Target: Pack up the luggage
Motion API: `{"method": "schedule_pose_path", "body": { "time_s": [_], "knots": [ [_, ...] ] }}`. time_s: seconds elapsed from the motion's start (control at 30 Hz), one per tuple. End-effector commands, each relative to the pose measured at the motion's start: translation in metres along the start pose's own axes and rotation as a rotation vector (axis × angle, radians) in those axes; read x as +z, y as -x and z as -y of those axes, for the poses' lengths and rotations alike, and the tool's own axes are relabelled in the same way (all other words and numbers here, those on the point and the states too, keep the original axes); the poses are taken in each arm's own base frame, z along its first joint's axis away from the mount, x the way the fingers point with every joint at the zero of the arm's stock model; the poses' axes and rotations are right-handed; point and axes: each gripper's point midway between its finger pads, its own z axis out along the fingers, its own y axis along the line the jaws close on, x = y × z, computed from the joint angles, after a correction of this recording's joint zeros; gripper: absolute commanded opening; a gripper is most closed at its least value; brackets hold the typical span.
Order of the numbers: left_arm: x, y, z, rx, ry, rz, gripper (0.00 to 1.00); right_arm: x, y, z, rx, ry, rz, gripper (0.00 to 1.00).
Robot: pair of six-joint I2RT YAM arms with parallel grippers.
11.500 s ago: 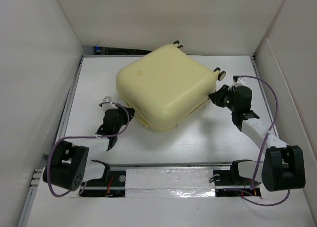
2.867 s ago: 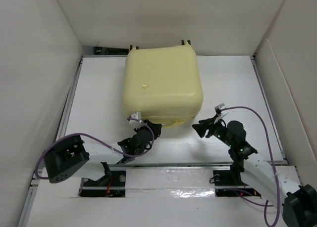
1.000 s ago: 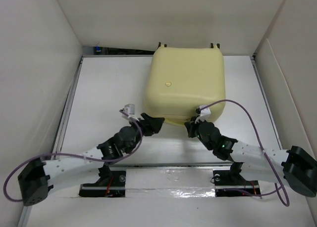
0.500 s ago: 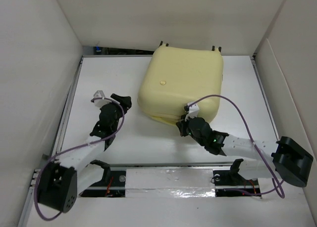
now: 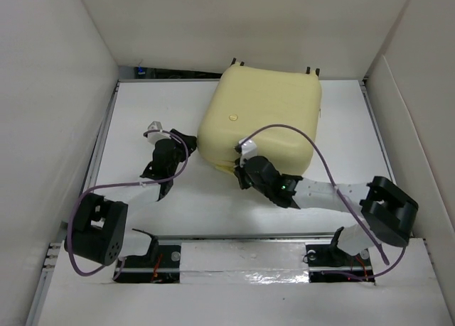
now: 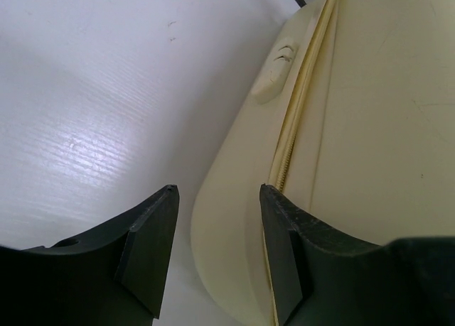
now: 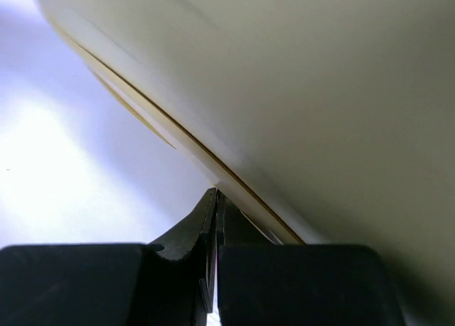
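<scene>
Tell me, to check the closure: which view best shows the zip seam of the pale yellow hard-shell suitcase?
Left wrist: the zip seam of the pale yellow hard-shell suitcase is sharp and long. Right wrist shows a blurred stretch; the top view barely shows it.

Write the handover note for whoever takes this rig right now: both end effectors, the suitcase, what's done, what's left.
Left end effector: open, empty, beside the left side of the luggage.
Right end effector: shut, tips at the seam along the luggage's near edge; whether it pinches a zipper pull cannot be told.
Luggage: lid down, lying flat on the table, toward the far side.
Done: case looks closed; contents not visible.
Left: probably finishing or checking the zip along that seam.
</scene>
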Motion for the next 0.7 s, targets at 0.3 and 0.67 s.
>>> {"method": "schedule_pose_path", "body": {
  "time_s": [0.3, 0.67],
  "knots": [
    [-0.030, -0.027, 0.052, 0.124, -0.322, -0.125, 0.44, 0.027, 0.108, -0.221, -0.058, 0.726, 0.138, 0.00],
    [-0.033, -0.027, 0.044, 0.089, -0.315, -0.116, 0.43, 0.015, 0.132, -0.249, 0.123, 0.807, 0.217, 0.33]
  ]
}}
